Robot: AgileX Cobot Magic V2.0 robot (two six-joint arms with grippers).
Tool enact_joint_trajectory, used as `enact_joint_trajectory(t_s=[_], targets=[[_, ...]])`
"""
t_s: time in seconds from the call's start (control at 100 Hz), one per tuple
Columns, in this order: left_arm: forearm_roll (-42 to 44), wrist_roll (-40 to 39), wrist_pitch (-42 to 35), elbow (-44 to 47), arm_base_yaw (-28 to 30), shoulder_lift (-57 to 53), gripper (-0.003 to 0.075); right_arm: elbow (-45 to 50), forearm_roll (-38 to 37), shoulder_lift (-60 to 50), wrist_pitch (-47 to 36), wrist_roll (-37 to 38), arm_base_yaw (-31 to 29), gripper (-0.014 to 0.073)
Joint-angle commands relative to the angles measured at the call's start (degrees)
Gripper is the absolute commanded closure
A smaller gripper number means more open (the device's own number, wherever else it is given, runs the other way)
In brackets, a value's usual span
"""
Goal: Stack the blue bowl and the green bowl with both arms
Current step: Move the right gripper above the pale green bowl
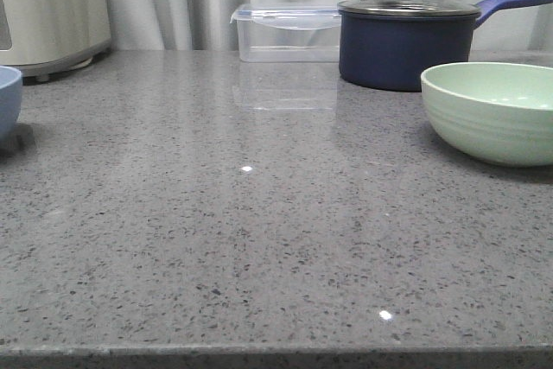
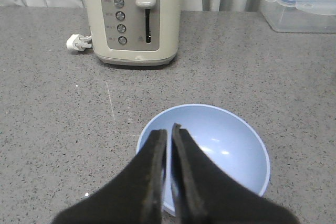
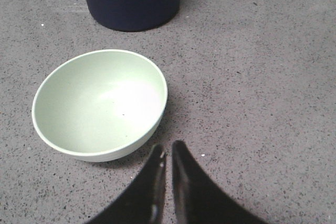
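Observation:
The pale blue bowl (image 1: 7, 97) sits on the grey counter at the far left edge of the front view. In the left wrist view the blue bowl (image 2: 226, 145) lies just beyond and under my left gripper (image 2: 169, 129). That gripper's jaws stand together with only a thin slit, over the bowl's near rim. The mint-green bowl (image 1: 492, 110) stands at the right of the counter. In the right wrist view the green bowl (image 3: 100, 103) is beside my right gripper (image 3: 168, 148), which is shut, empty and apart from the bowl. Neither arm shows in the front view.
A cream toaster (image 1: 52, 6) stands at the back left, with its white plug (image 2: 77, 42) beside it. A clear lidded container (image 1: 287, 32) and a dark navy lidded saucepan (image 1: 402, 45) stand at the back, the pan just behind the green bowl. The counter's front edge (image 1: 276, 353) is near.

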Motion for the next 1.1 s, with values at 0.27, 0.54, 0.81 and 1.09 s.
enact_joint_trajectory(t_s=[0.27,0.54,0.81,1.09], targets=[[0.7,0.0,-6.5,-2.3,0.0,1.6,0.0227,-3.2,0.3,2.7,-4.1,-0.4,-0.4,0.019],[0.7,0.0,-6.7,-2.3,0.0,1.6,0.0227,-4.9,0.9,6.3,-3.3,-0.3,-0.4,0.019],[0.7,0.0,-6.7,-2.3,0.0,1.6,0.0227,-14.4,3.6,21.8,1.9,-0.3,-0.3,0.019],[0.7,0.0,-6.7,-2.3,0.0,1.6,0.0227,-26.5,4.6,37.2,11.0,-0.3,-0.3,0.019]])
